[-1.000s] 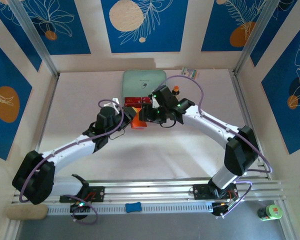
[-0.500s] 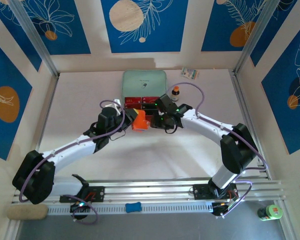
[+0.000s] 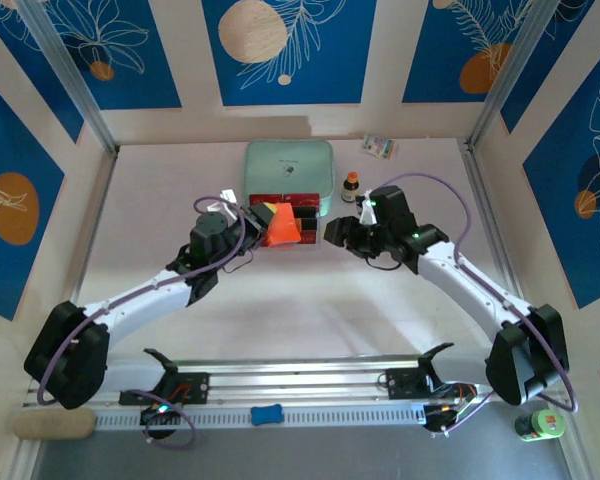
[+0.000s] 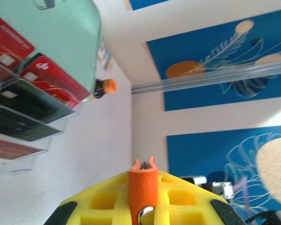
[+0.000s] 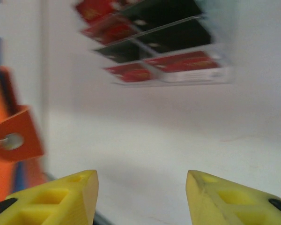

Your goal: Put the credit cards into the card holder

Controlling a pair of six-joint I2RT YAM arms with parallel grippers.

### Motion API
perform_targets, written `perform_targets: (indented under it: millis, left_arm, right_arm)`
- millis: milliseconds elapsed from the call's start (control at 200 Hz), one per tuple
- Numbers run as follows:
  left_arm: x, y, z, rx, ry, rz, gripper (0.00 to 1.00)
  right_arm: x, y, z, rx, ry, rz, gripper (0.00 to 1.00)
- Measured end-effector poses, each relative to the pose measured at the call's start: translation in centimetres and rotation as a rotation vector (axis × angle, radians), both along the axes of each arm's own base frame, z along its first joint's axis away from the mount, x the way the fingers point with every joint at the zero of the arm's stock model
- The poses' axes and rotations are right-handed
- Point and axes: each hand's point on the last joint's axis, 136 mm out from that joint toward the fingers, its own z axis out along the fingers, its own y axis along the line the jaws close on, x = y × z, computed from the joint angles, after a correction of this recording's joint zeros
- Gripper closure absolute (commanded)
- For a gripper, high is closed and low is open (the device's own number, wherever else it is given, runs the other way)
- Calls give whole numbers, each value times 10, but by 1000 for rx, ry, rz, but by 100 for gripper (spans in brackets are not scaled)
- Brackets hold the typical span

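Left gripper (image 3: 261, 219) pinches the orange card holder (image 4: 143, 185) near the cards (image 5: 178, 63); I see the right gripper (image 5: 141, 185) spread apart.

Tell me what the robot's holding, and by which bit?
The left gripper pinches the orange card holder by one edge; the right gripper holds nothing.

Red & black credit cards (image 4: 33, 98) look like smooth plastic, sat in a clear, shiny plastic rack (image 4: 11, 161). Mint pouch (image 4: 61, 33) has a fine ribbed matt surface. Card holder (image 4: 143, 183) is matt orange w/ a shiny metal snap (image 5: 11, 140); tabletop (image 4: 93, 154) is smooth matt white.
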Motion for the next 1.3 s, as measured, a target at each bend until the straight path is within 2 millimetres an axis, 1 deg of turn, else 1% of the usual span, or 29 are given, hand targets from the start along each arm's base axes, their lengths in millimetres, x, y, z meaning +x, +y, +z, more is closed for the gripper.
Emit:
perform_targets:
  millis: [55, 240, 315, 440, 590, 720, 935, 1300]
  left_arm:
    - [4, -2, 5, -43, 0, 10, 100]
    - [14, -2, 17, -158, 9, 47, 100]
    - [17, -1, 26, -195, 0, 61, 100]
    - [19, 1, 40, -238, -23, 75, 100]
    - [19, 1, 45, -257, -29, 78, 100]
    - [19, 1, 45, -262, -26, 77, 100]
    - [19, 1, 45, -262, -26, 77, 100]
    - [19, 0, 46, -267, -31, 74, 100]
  right_arm:
    - [-1, 6, 9, 93, -1, 10, 43]
    - [-5, 27, 24, 318, 43, 35, 43]
    - [-5, 34, 34, 380, 39, 43, 43]
    - [-3, 42, 58, 469, 7, 56, 44]
    - [-3, 48, 73, 523, -11, 61, 44]
    - [-3, 52, 75, 539, -7, 68, 45]
    - [-1, 57, 67, 538, 28, 63, 46]
    - [-1, 57, 70, 546, 17, 66, 48]
